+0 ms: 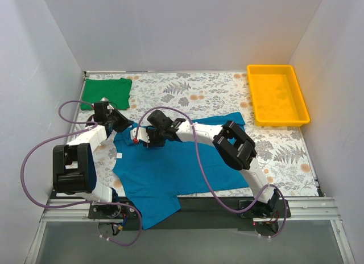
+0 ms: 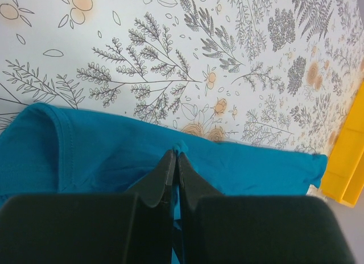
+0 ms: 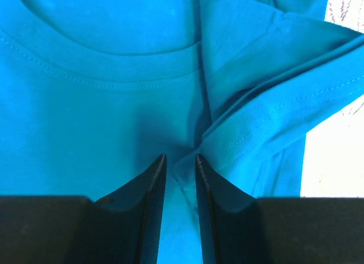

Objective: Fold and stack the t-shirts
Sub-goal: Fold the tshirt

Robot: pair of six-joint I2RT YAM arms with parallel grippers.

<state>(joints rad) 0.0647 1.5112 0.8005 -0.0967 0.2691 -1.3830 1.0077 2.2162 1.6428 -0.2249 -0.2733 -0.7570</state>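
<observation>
Teal-blue t-shirt (image 1: 170, 167) spread rumpled on the floral table (image 1: 193, 90), its lower part hanging over the near edge. Left tool (image 2: 175, 156): fingers pressed together, nipping a small pucker at the shirt's far edge. Right tool (image 3: 179, 159): fingers narrowly parted, a fold of the same shirt between them, not yet gripped, just below the collar. Green t-shirt (image 1: 106, 92) lies folded at the far left corner, well apart.
</observation>
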